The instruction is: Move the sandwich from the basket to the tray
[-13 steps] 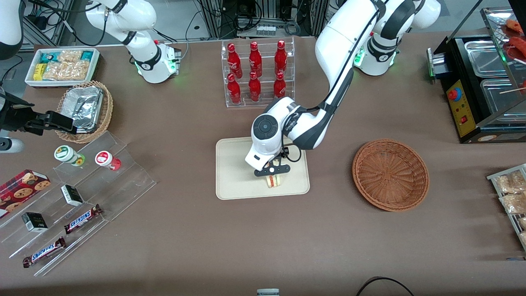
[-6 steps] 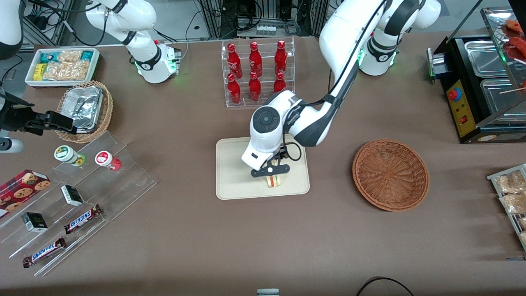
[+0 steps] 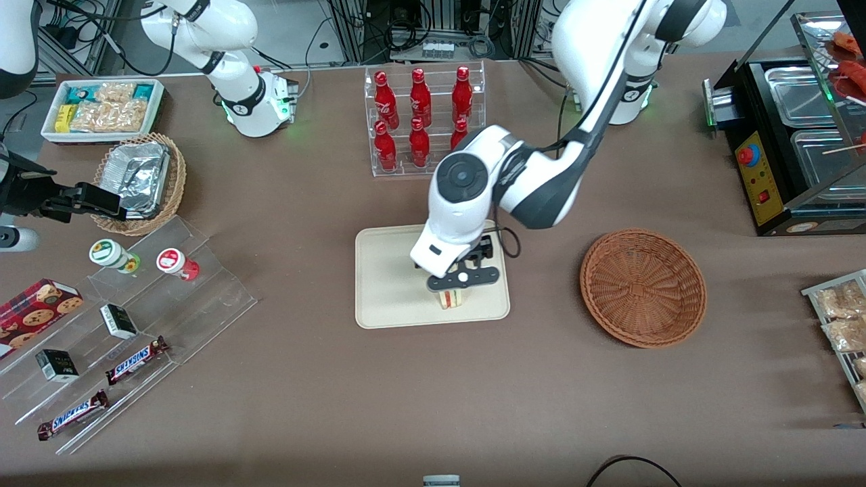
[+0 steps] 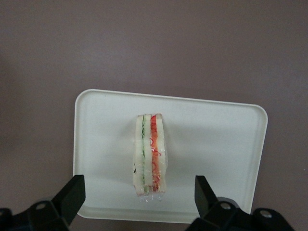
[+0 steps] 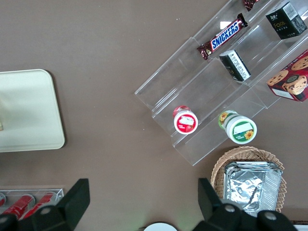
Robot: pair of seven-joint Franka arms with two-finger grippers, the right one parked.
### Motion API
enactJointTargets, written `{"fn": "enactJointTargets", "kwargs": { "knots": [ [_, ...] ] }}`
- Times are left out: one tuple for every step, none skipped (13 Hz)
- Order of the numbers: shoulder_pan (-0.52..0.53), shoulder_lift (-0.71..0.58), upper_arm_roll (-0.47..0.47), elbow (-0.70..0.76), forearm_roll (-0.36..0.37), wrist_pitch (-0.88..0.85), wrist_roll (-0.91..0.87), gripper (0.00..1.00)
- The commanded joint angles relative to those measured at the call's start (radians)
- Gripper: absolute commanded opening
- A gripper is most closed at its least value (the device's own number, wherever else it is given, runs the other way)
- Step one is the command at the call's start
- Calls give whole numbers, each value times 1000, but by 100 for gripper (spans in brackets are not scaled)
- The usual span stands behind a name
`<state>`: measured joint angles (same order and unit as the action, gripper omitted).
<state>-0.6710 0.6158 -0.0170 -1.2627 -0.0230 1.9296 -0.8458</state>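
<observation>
The sandwich (image 3: 452,299) stands on its edge on the cream tray (image 3: 385,284), close to the tray's middle. My left gripper (image 3: 457,285) hangs straight above it, open, with nothing between its fingers. In the left wrist view the sandwich (image 4: 150,153) shows its green and red layers on the tray (image 4: 216,144), and the gripper (image 4: 138,185) has its black fingers (image 4: 72,195) spread wide on either side, well clear of the bread. The reddish-brown basket (image 3: 643,287) lies empty beside the tray, toward the working arm's end. A corner of the tray (image 5: 29,110) shows in the right wrist view.
A clear rack of red bottles (image 3: 423,122) stands farther from the front camera than the tray. Toward the parked arm's end are a stepped acrylic shelf with snacks (image 3: 135,318), a tan basket holding a foil container (image 3: 139,179) and a white snack bin (image 3: 101,108). A food warmer (image 3: 798,135) stands at the working arm's end.
The left arm's wrist has risen and shifted slightly toward the working arm's end. The sandwich stays where it was on the tray.
</observation>
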Motion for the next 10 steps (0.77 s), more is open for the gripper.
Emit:
{"fn": "enactJointTargets", "kwargs": {
  "knots": [
    [76, -92, -5, -46, 2, -61, 71, 100],
    [106, -122, -5, -70, -5, -78, 136, 100],
    [137, -154, -5, -102, -8, -95, 190, 100],
    [175, -197, -6, -148, -29, -98, 244, 100],
    [209, -235, -5, -193, -47, -98, 298, 100],
    [253, -278, -6, -240, -60, -98, 360, 100],
    [283, -309, -5, -271, -72, -98, 405, 100],
    [316, -335, -5, -299, -77, -100, 447, 100],
    [341, -355, -5, -323, -77, -101, 482, 100],
    [362, -372, -5, -346, -78, -101, 507, 100]
  ]
}}
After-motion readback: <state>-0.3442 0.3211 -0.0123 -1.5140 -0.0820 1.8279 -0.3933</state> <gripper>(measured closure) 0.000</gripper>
